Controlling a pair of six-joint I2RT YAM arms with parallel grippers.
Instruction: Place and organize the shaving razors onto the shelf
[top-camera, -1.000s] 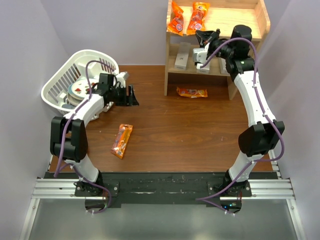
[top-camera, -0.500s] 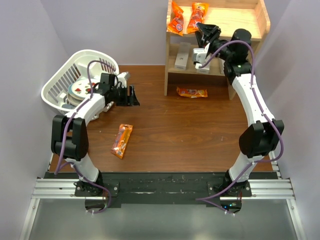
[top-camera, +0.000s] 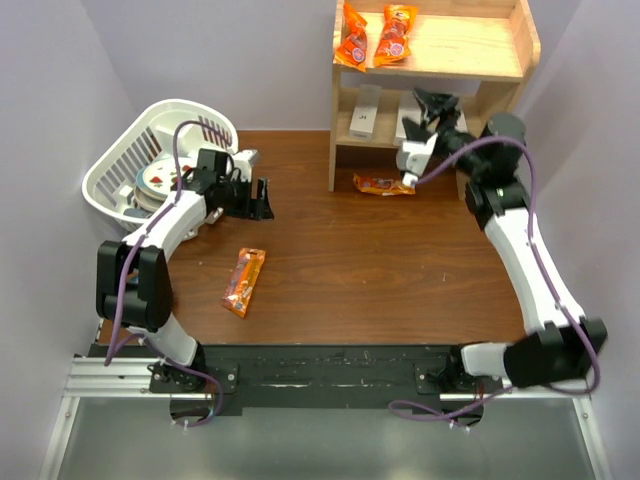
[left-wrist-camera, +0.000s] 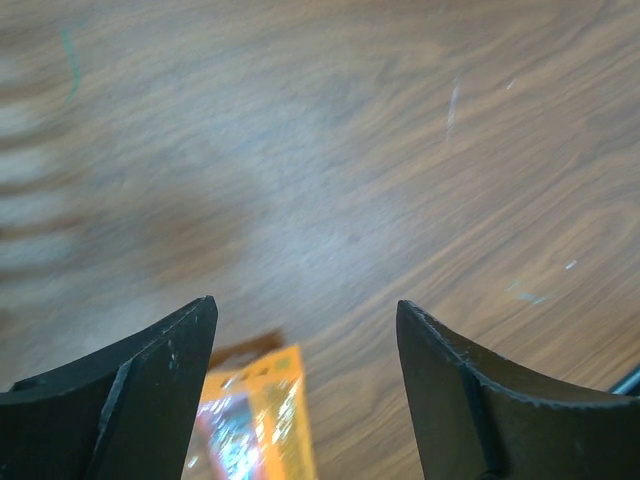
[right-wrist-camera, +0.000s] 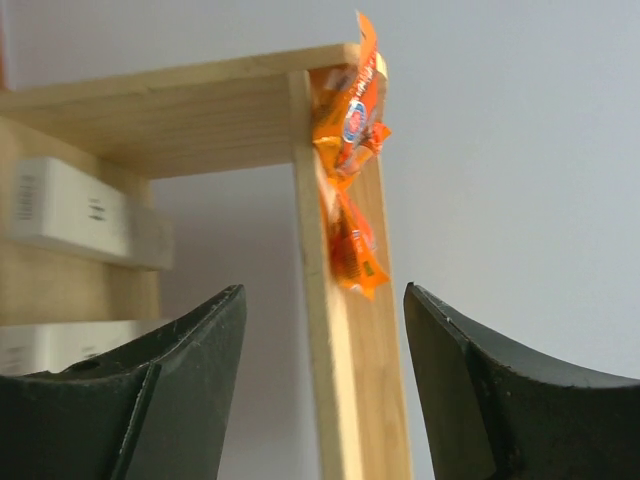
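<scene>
The wooden shelf (top-camera: 497, 65) stands at the back of the table. One white box (top-camera: 365, 110) lies on its lower level, and a second box (top-camera: 402, 124) beside it is mostly hidden behind my right gripper (top-camera: 433, 100). That gripper hangs open and empty just in front of the lower level. In the right wrist view the shelf's top board shows in the gap of the right gripper (right-wrist-camera: 322, 295), with two white boxes (right-wrist-camera: 80, 210) stacked blurrily to the left. My left gripper (top-camera: 262, 198) is open over bare table, holding nothing.
A white slatted basket (top-camera: 118, 158) sits at the left. Orange razor packets (top-camera: 243, 281) lie on the top shelf (top-camera: 352, 38), on the table before the shelf (top-camera: 384, 185), and near the left arm. The left wrist view shows that last packet (left-wrist-camera: 255, 420).
The right gripper opened and drew back from the top shelf, leaving a razor packet there. The left gripper opened slightly wider.
</scene>
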